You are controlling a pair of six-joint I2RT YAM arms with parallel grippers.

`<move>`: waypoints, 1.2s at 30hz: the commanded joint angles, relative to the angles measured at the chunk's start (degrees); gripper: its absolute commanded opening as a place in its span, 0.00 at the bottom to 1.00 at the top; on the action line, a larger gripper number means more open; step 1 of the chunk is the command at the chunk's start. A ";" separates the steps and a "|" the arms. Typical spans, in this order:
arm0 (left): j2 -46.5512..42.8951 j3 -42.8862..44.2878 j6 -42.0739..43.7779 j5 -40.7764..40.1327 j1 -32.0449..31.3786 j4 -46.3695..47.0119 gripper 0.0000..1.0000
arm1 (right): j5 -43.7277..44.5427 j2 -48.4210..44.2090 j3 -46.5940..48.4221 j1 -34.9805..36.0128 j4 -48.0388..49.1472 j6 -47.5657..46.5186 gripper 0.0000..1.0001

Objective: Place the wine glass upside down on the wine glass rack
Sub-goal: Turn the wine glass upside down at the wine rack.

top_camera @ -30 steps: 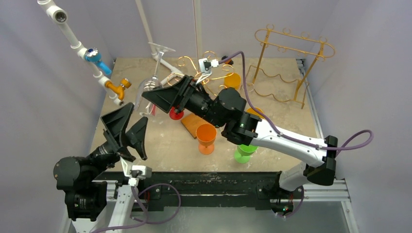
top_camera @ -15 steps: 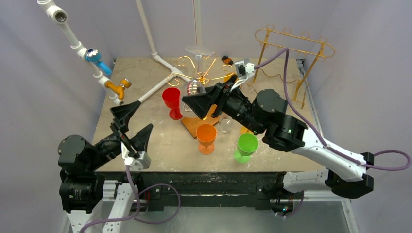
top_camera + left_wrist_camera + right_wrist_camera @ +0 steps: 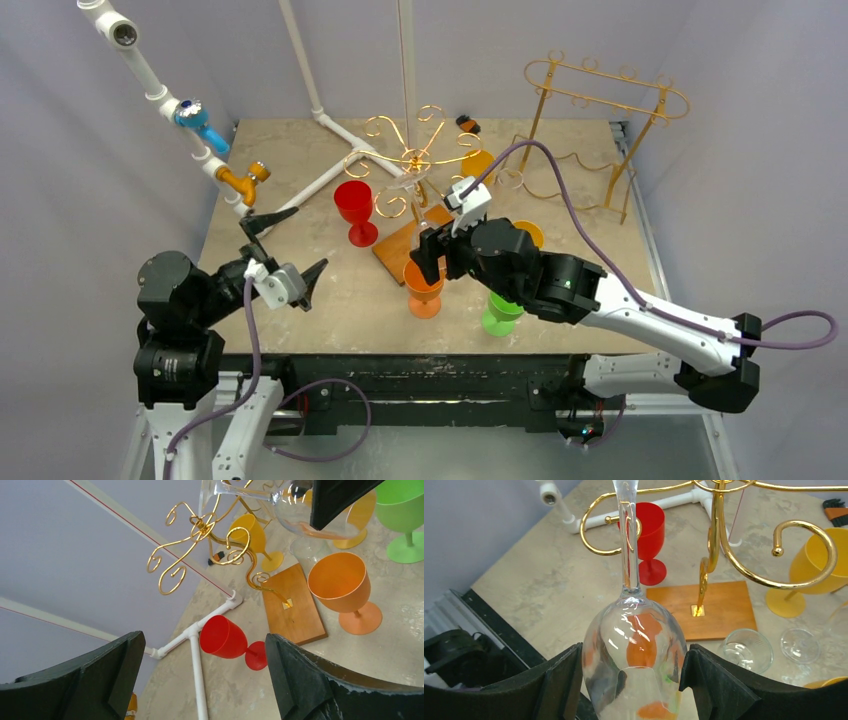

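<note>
Looking down the right wrist: grips the wine glass (image 3: 634, 640) by its bowl with the right claw (image 3: 631, 652), fingers partly spread and pressed to both sides of the bowl. Points the bowl at the camera and the stem away, long axis running straight up the picture toward the gold rack (image 3: 715, 530). Shows the stem crossing one curled arm of the rack; cannot tell whether inside the curl or just beside it, and loses the foot past the top edge. Beyond, on the table (image 3: 549, 580): a red goblet (image 3: 649, 525) upright, the rack's wooden base (image 3: 724, 605), a yellow goblet (image 3: 811, 565).

Turning to the left wrist: shows the left claw (image 3: 202, 640) spread wide with nothing between its fingers. Catches the glass along the top edge, foot near the rack's upper curls, bowl lower against a black finger of the right claw, axis slanted against the rack's post. Below it in the picture, an orange goblet (image 3: 340, 582); at the right edge, a green goblet (image 3: 400, 510).

Viewing from above: finds the right claw at the rack's near side, over the wooden base and orange goblet, glass only faintly visible. Places the left claw by the near left corner, well apart from the rack.
</note>
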 commanded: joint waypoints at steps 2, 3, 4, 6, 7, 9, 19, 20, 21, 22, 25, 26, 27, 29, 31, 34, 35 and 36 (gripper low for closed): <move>2.64 0.41 -4.57 -0.31 0.32 1.71 0.98 | 4.96 0.93 1.35 -0.03 4.64 -6.47 0.17; 2.74 0.29 -4.54 -0.27 0.32 1.93 0.97 | 5.16 1.00 1.13 -0.04 5.64 -7.24 0.17; 2.82 0.04 -4.51 -0.38 0.32 2.30 0.97 | 5.29 1.16 1.01 -0.11 6.45 -7.91 0.17; 2.89 -0.51 -4.76 -0.71 0.34 3.23 0.96 | 5.96 1.54 0.90 -0.19 7.59 -8.95 0.17; 2.97 -0.75 -5.26 -0.93 0.32 3.85 0.95 | 6.15 1.74 0.66 -0.27 8.27 -9.49 0.17; 3.38 -1.04 -6.51 -1.05 0.32 5.27 0.93 | 6.12 1.75 -0.52 -0.42 10.21 -10.82 0.16; 10.05 1.14 -16.11 -0.80 0.32 10.20 0.80 | 5.03 2.14 -4.05 -2.37 16.38 -14.37 0.16; 10.46 1.18 -16.32 -0.71 0.32 10.34 0.78 | 4.68 2.02 -4.61 -2.63 17.09 -14.46 0.15; 10.81 1.12 -16.56 -0.70 0.37 10.48 0.77 | 4.30 1.90 -5.13 -2.93 17.61 -14.43 0.15; 11.10 0.98 -16.82 -0.70 0.32 10.70 0.75 | 3.75 1.85 -5.50 -3.26 17.96 -14.34 0.15; 12.36 0.71 -17.09 -0.91 0.32 10.90 0.70 | 2.68 2.75 -5.79 -3.54 18.97 -14.56 0.15; 12.79 0.67 -17.87 -1.16 0.32 11.32 0.69 | 2.40 3.11 -5.91 -3.62 19.34 -14.82 0.15; 13.19 0.59 -18.94 -1.68 0.33 12.29 0.68 | 2.04 3.41 -6.07 -3.64 19.88 -15.21 0.15; 14.03 0.41 -20.81 -2.77 0.36 14.13 0.66 | 1.21 3.87 -6.38 -3.63 20.98 -15.82 0.15; 14.90 0.31 -21.89 -3.44 0.33 15.51 0.65 | 0.40 4.16 -7.08 -3.64 22.36 -16.47 0.15; 16.42 -0.18 -22.85 -4.46 0.32 17.49 0.64 | -0.69 4.82 -7.68 -3.63 23.83 -17.10 0.13; 17.17 -0.22 -23.14 -4.93 0.34 17.85 0.63 | -0.78 5.09 -7.97 -3.63 24.19 -17.13 0.13; 17.93 -0.22 -23.33 -5.38 0.35 18.15 0.62 | -0.78 5.29 -8.25 -3.63 24.58 -17.12 0.13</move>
